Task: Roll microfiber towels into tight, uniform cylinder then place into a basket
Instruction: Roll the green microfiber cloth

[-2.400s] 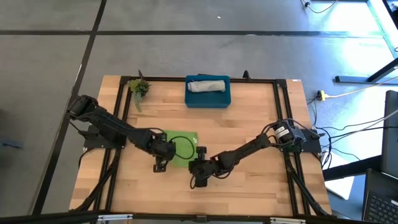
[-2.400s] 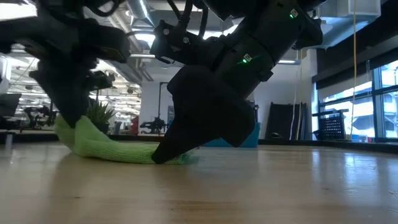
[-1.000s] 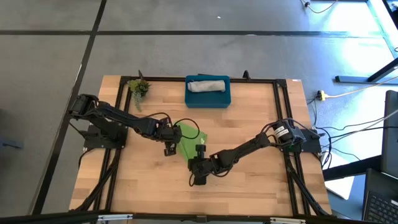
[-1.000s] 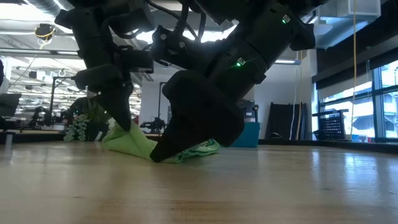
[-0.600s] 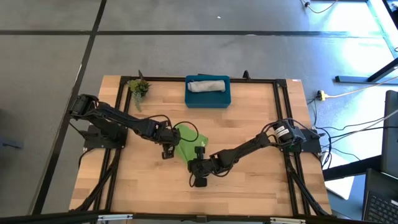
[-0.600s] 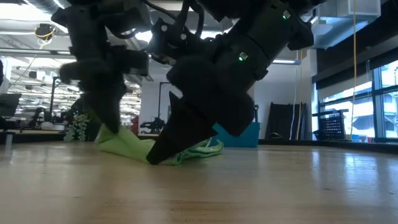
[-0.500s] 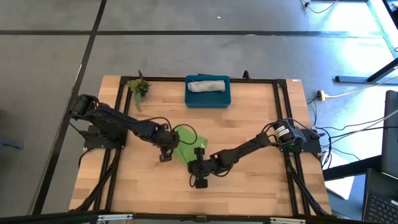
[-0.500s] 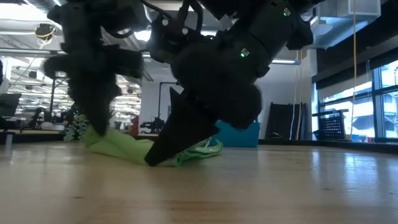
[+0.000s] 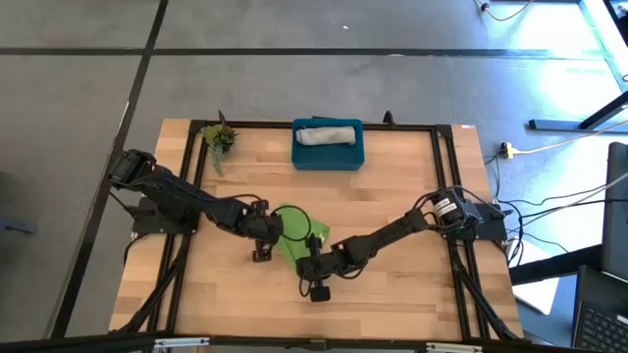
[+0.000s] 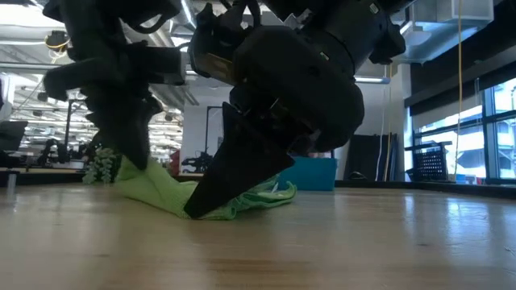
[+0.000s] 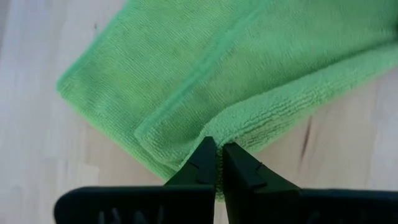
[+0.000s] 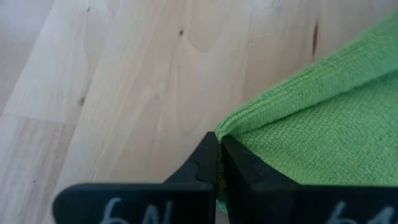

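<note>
The lime green microfiber towel (image 9: 294, 231) lies crumpled and partly folded on the wooden table's middle, with both grippers shut on it. My left gripper (image 9: 265, 235) is at its left end, my right gripper (image 9: 312, 251) at its near right corner. In the low view the cloth (image 10: 169, 193) slopes from the left gripper (image 10: 135, 163) down to the right gripper (image 10: 193, 213). The light grey towel (image 9: 327, 133) lies rolled in the teal basket (image 9: 329, 157) at the table's far edge. My left gripper pinches a folded, doubled edge (image 11: 205, 127) of the green towel between its two fingertips, coming steeply from above. That end is held a little above the table and the rest lies on the wood. My right gripper pinches the towel's corner (image 12: 231, 127) at a thick folded edge between its fingertips, slanting down from the table's right. The corner stays down at the table surface.
A small green plant sprig (image 9: 218, 137) lies at the far left of the table. A black frame (image 9: 437, 176) runs around the tabletop. Bare wood (image 9: 392, 304) spreads along the near side and the right.
My left gripper has moved toward the table's far edge, still shut, drawing the towel's left end with it. My right gripper has stayed in place, shut on the corner, and has turned at the wrist. The towel has swung about and spread slightly toward the right.
</note>
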Controlling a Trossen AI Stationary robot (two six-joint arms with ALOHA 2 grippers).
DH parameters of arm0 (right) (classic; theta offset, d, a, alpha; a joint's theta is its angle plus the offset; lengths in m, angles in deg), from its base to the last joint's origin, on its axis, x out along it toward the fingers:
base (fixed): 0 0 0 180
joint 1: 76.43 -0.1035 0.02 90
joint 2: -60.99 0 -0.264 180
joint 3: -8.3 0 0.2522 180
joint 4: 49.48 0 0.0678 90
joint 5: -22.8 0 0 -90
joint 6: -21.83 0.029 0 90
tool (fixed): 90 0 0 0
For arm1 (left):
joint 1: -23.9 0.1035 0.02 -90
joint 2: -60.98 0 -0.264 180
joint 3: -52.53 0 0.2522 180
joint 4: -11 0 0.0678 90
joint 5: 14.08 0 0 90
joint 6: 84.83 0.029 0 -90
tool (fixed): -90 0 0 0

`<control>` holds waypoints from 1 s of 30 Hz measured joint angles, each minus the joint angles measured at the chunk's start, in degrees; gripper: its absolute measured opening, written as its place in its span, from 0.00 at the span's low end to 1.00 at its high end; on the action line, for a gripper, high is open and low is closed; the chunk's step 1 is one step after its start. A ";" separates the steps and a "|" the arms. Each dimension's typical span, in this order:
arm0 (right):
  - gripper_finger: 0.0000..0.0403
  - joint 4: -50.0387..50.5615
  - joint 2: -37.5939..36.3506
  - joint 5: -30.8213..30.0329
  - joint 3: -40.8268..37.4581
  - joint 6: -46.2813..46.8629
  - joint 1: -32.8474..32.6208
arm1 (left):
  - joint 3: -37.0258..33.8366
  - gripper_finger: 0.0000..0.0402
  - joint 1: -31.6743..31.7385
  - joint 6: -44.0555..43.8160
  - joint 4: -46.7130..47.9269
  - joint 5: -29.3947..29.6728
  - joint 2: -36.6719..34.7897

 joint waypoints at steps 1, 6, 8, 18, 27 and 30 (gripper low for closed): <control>0.02 0.00 0.01 -0.04 -0.01 0.00 0.01 | 0.00 0.00 0.37 0.07 -0.45 0.05 0.00; 0.02 0.02 0.02 -0.31 -0.03 -0.04 0.01 | 0.00 0.00 1.60 2.18 -3.00 0.40 0.00; 0.02 0.02 0.02 -0.33 -0.03 -0.07 0.01 | 0.00 0.00 1.96 3.19 -3.89 0.46 0.00; 0.02 -0.02 0.02 -0.29 -0.08 -0.15 0.03 | 0.02 0.00 3.86 5.84 -7.66 0.60 1.74; 0.02 -0.84 0.02 -0.28 -0.14 -0.22 0.11 | 0.00 0.00 6.31 9.53 -12.46 1.13 5.44; 0.02 -0.87 0.02 -0.38 -0.14 -0.24 0.14 | 0.00 0.00 7.05 10.44 -13.24 1.26 5.44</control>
